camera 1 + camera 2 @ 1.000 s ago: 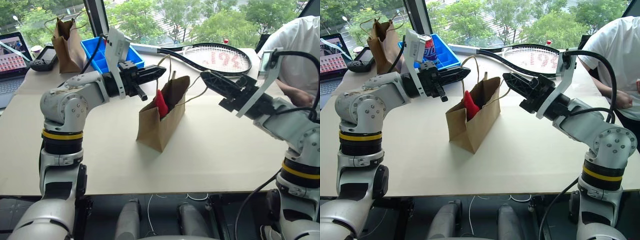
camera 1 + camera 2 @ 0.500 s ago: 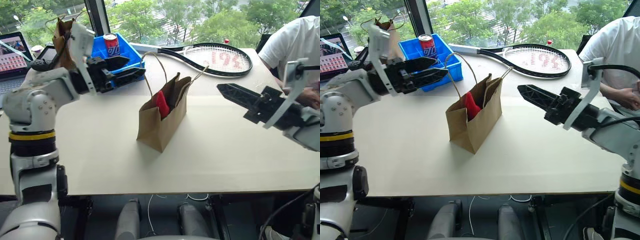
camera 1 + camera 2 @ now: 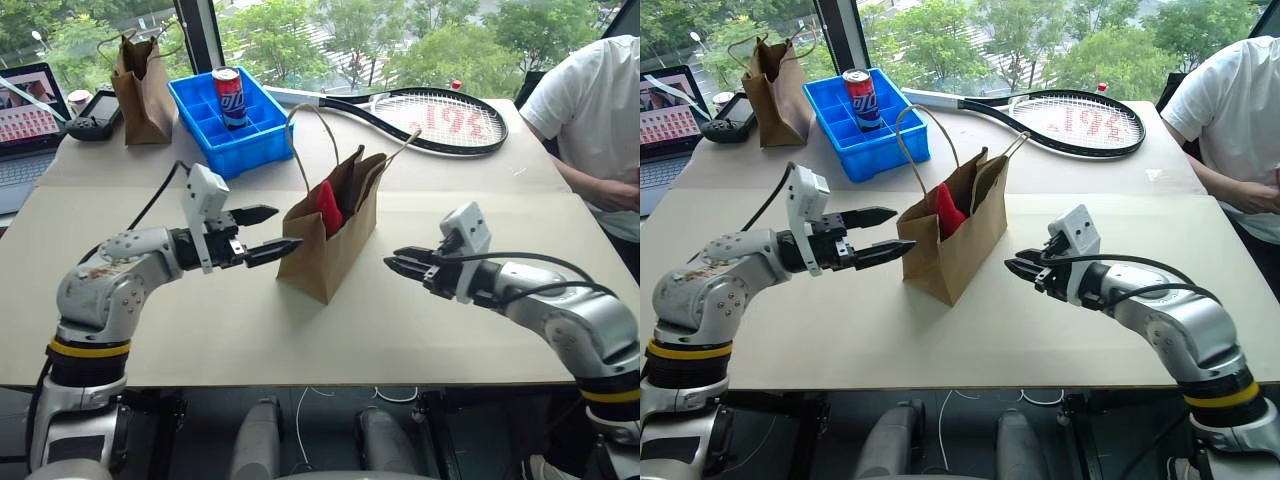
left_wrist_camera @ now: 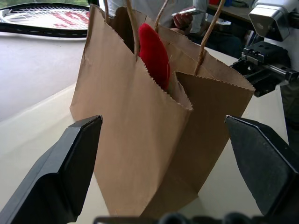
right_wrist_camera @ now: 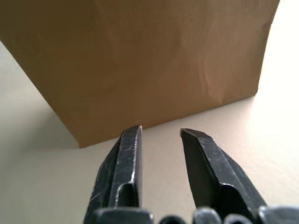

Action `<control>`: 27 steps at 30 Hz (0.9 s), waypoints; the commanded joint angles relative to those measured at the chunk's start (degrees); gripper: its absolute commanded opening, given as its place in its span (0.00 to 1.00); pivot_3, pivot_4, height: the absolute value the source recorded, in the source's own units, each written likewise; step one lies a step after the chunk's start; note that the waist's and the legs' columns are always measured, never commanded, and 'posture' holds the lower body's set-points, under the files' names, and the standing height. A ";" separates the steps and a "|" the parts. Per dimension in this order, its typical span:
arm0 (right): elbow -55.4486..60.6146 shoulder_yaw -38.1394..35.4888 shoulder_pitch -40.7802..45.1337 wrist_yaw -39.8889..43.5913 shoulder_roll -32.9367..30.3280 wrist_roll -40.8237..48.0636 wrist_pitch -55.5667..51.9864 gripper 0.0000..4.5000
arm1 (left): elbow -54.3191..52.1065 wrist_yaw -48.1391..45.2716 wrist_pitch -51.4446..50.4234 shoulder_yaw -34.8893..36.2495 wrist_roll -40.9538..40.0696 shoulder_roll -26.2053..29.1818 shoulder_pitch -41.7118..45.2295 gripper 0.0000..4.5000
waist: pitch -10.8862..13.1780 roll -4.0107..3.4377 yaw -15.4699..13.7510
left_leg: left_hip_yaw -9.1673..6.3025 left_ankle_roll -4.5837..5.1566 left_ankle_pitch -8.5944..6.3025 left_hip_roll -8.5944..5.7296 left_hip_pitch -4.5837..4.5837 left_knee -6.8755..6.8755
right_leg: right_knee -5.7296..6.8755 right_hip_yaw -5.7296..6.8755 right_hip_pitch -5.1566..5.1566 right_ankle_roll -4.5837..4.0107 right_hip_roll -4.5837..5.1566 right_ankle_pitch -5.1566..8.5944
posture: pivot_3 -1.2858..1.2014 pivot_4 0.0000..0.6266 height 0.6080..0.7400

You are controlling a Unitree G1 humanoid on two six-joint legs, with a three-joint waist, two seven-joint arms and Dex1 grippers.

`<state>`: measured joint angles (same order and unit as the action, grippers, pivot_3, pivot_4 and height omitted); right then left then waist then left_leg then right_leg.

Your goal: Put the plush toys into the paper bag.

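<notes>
The tan paper bag [image 3: 330,250] stands upright at the middle of the table, mouth open and handles up. A red plush toy [image 3: 324,207] pokes out of its top and also shows in the left wrist view [image 4: 154,53]. My left gripper [image 3: 288,227] is open, level, just left of the bag, with its fingertips [image 4: 70,158] wide on either side of the bag's end. My right gripper [image 3: 390,264] hovers low to the right of the bag and points at its side [image 5: 140,60]. Its fingers [image 5: 128,158] stand a narrow gap apart with nothing between them.
At the back left are a smaller dark brown bag [image 3: 143,85], a blue crate [image 3: 250,140] holding a can [image 3: 229,95], a laptop [image 3: 25,110] and a black device [image 3: 95,110]. A tennis racket [image 3: 430,118] lies behind the bag. A person [image 3: 590,110] sits at the right.
Both arms have come down from beside the bag's handles to low on either side of it. The left gripper has opened wide. The right gripper opened, then narrowed.
</notes>
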<state>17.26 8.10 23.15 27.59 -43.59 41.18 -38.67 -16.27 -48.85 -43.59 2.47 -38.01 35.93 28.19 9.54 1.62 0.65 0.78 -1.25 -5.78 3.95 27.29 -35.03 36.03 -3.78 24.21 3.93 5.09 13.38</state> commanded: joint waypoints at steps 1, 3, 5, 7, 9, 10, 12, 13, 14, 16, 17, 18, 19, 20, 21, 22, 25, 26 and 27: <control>-2.16 1.23 4.15 1.90 3.57 -6.90 5.28 0.01 | -5.13 1.83 0.85 -1.48 1.18 -0.37 -0.26 1.00 | 0.00 0.00 0.02 | 0.00 0.00 0.00 0.00 -0.01 0.01 | 0.02 0.00 0.01 0.05 0.00 -0.02 | 0.52 0.24 0.96; -3.55 2.31 5.80 2.94 5.88 -9.48 6.43 0.01 | -5.85 2.89 0.59 -2.22 1.25 -1.33 -0.11 1.00 | 0.00 0.00 0.09 | -0.02 0.00 0.00 0.01 -0.04 0.02 | 0.04 0.00 -0.01 0.21 -0.03 -0.10 | 0.52 0.24 0.96; -4.91 3.71 7.52 4.17 8.29 -11.58 7.16 0.01 | -5.72 4.27 0.33 -3.13 1.88 -2.39 0.50 1.00 | 0.00 0.00 0.08 | -0.02 0.00 0.00 0.01 -0.04 0.02 | 0.05 0.00 -0.02 0.29 -0.03 -0.14 | 0.52 0.24 0.96; -5.80 4.29 8.79 4.95 10.68 -12.83 7.37 0.01 | -5.28 5.89 -0.05 -3.70 2.47 -3.46 1.11 1.00 | 0.00 0.00 0.08 | -0.02 0.00 0.00 0.00 -0.04 0.01 | 0.05 0.00 -0.02 0.34 -0.03 -0.16 | 0.52 0.24 0.96; -6.35 4.35 9.46 5.50 12.67 -13.73 7.41 0.01 | -4.96 7.30 -0.35 -4.12 3.07 -4.46 1.57 1.00 | 0.00 0.00 0.04 | -0.03 0.00 0.00 0.01 -0.03 0.01 | 0.06 0.00 -0.02 0.34 -0.04 -0.17 | 0.52 0.24 0.96; -6.70 4.49 9.71 5.74 13.57 -14.41 7.48 0.01 | -4.66 8.15 -0.48 -4.24 3.40 -5.08 1.78 1.00 | 0.00 0.00 -0.02 | -0.03 0.00 0.00 0.00 -0.03 0.01 | 0.06 0.00 -0.02 0.35 -0.04 -0.17 | 0.52 0.24 0.96; -7.31 4.68 9.90 6.14 15.26 -15.59 7.63 0.01 | -3.75 9.96 -0.49 -4.87 4.66 -6.20 2.30 1.00 | 0.00 0.00 -0.10 | -0.03 0.00 0.00 0.00 -0.04 0.00 | 0.06 0.00 -0.04 0.36 -0.03 -0.17 | 0.52 0.24 0.96; -7.53 4.69 9.90 6.30 15.99 -16.13 7.67 0.01 | -3.32 10.51 -0.44 -5.19 5.21 -6.58 2.50 1.00 | 0.00 0.00 -0.11 | -0.03 0.00 0.01 0.00 -0.03 0.00 | 0.06 0.00 -0.05 0.36 -0.04 -0.17 | 0.52 0.24 0.96; -7.65 4.60 9.83 6.50 16.56 -16.55 7.63 0.01 | -2.98 10.97 -0.44 -5.30 5.54 -6.99 2.64 1.00 | 0.00 0.00 -0.06 | -0.03 -0.01 0.01 0.00 -0.04 0.00 | 0.07 0.00 -0.05 0.36 -0.04 -0.17 | 0.52 0.24 0.96; -7.74 4.29 9.58 6.83 17.47 -17.15 7.35 0.01 | -2.41 11.78 -0.67 -5.28 6.01 -7.58 2.91 1.00 | 0.00 0.00 0.03 | -0.03 -0.01 0.01 0.00 -0.04 0.00 | 0.08 0.00 -0.04 0.36 -0.04 -0.17 | 0.52 0.24 0.96; -7.74 4.12 9.48 7.00 17.79 -17.41 7.24 0.01 | -2.25 12.04 -0.74 -5.27 6.19 -7.73 2.99 1.00 | 0.00 0.00 0.05 | -0.03 -0.01 0.01 0.00 -0.04 0.01 | 0.09 0.00 -0.03 0.36 -0.05 -0.17 | 0.52 0.24 0.96; -7.72 3.90 9.33 7.05 18.11 -17.64 7.08 0.00 | -1.73 12.72 -0.90 -5.03 6.37 -8.11 3.20 0.94 | 0.00 -0.01 0.05 | -0.03 -0.01 0.01 0.00 -0.05 0.01 | 0.10 0.00 -0.03 0.37 -0.05 -0.18 | 0.52 0.24 0.96; -7.69 3.67 9.19 7.11 18.38 -17.88 6.94 0.00 | -1.38 13.01 -0.86 -4.89 6.56 -8.33 3.34 0.88 | 0.00 -0.01 0.05 | -0.03 -0.01 0.01 0.00 -0.05 0.01 | 0.11 0.00 -0.02 0.37 -0.05 -0.18 | 0.52 0.24 0.96; -7.61 3.40 9.00 7.07 18.61 -18.02 6.77 0.00 | -1.06 13.16 -0.90 -4.80 6.71 -8.46 3.45 0.85 | 0.00 -0.01 0.05 | -0.03 -0.01 0.01 0.00 -0.05 0.01 | 0.12 0.00 -0.03 0.37 -0.05 -0.18 | 0.52 0.24 0.96; -7.49 3.08 8.78 7.02 18.78 -18.12 6.61 0.00 | -0.73 13.53 -0.98 -4.62 6.86 -8.65 3.52 0.76 | 0.00 -0.01 0.05 | -0.03 -0.01 0.01 0.01 -0.05 0.01 | 0.12 0.00 -0.02 0.37 -0.06 -0.18 | 0.52 0.24 0.96; -7.36 2.73 8.60 6.93 18.92 -18.18 6.46 0.00 | -0.54 13.69 -1.10 -4.48 6.82 -8.76 3.54 0.68 | -0.01 -0.01 0.05 | -0.03 -0.01 0.01 0.01 -0.05 0.01 | 0.12 0.00 -0.02 0.37 -0.06 -0.18 | 0.52 0.24 0.96; -6.50 1.04 7.97 6.75 18.79 -17.54 5.50 0.00 | 0.00 13.82 -0.82 -4.26 7.09 -8.75 3.81 0.46 | -0.01 -0.01 0.05 | -0.03 -0.01 0.01 0.00 -0.05 0.02 | 0.11 0.00 -0.03 0.37 -0.05 -0.18 | 0.52 0.24 0.96; -5.92 0.21 7.59 6.93 18.11 -17.22 4.94 0.00 | 0.23 13.62 -0.48 -3.95 6.97 -8.76 4.12 0.38 | -0.01 -0.01 0.03 | -0.03 -0.02 0.01 0.00 -0.05 0.02 | 0.11 0.00 -0.03 0.37 -0.05 -0.18 | 0.52 0.24 0.96; -5.12 -0.88 7.00 7.43 16.96 -16.76 4.24 0.00 | 0.39 12.98 -0.09 -3.74 6.83 -8.50 4.47 0.29 | 0.00 -0.01 -0.03 | -0.03 -0.02 0.01 0.00 -0.05 0.02 | 0.11 0.00 -0.03 0.38 -0.05 -0.18 | 0.52 0.24 0.96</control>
<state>8.93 10.42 30.36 34.54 -25.13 23.39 -33.56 -15.03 -35.13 -44.65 -2.40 -30.87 27.30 30.94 9.54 1.61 0.61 0.75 -1.27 -5.77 3.95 27.25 -35.02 36.14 -3.78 24.18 4.30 5.04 13.20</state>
